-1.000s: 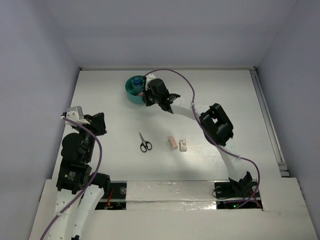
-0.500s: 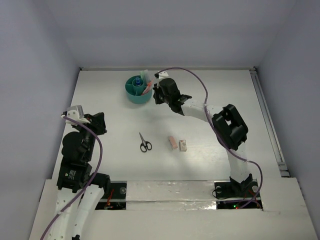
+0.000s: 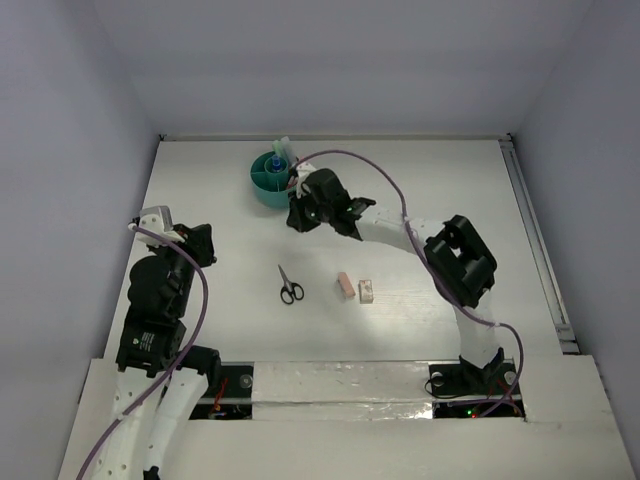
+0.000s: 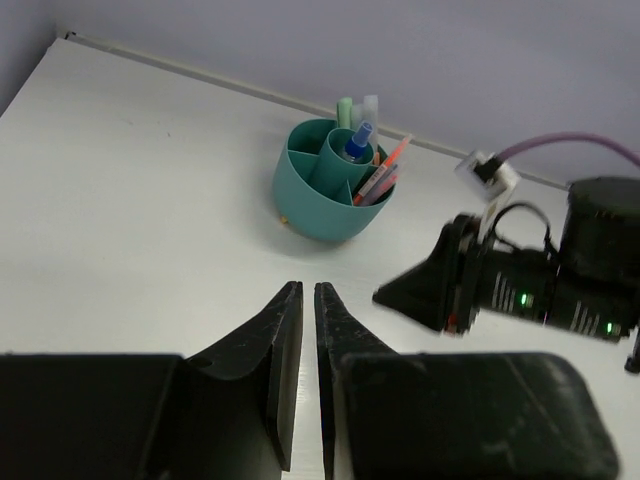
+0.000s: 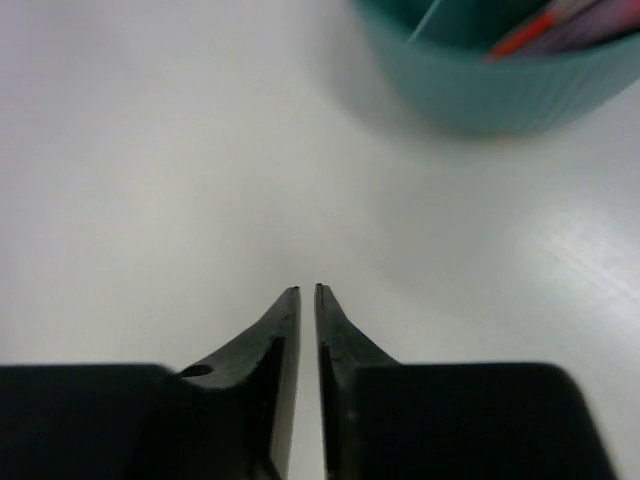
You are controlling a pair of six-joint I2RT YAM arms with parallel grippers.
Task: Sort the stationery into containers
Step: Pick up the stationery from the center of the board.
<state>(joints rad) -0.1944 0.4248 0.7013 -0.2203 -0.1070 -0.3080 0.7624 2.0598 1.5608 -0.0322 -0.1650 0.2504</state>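
Note:
The round teal organiser (image 3: pixel 270 180) stands at the back of the table with pens upright in it: a blue marker (image 4: pixel 359 140), an orange pen (image 4: pixel 388 165) and a green marker (image 4: pixel 345 112). Black-handled scissors (image 3: pixel 290 286) lie mid-table. To their right lie a pink eraser (image 3: pixel 346 285) and a white eraser (image 3: pixel 366 291). My right gripper (image 3: pixel 296 222) hovers just in front of the organiser (image 5: pixel 500 95), its jaws down to a thin slit with nothing between them. At the near left my left gripper (image 4: pixel 308 288) is also closed to a slit and empty.
White table with grey walls on three sides. A metal rail (image 3: pixel 535 240) runs along the right edge. The right arm's forearm (image 3: pixel 400 225) and purple cable (image 3: pixel 345 155) stretch across the back middle.
The right gripper pulled away from the organiser's right side, swinging round to its front right. The left arm shifted only slightly.

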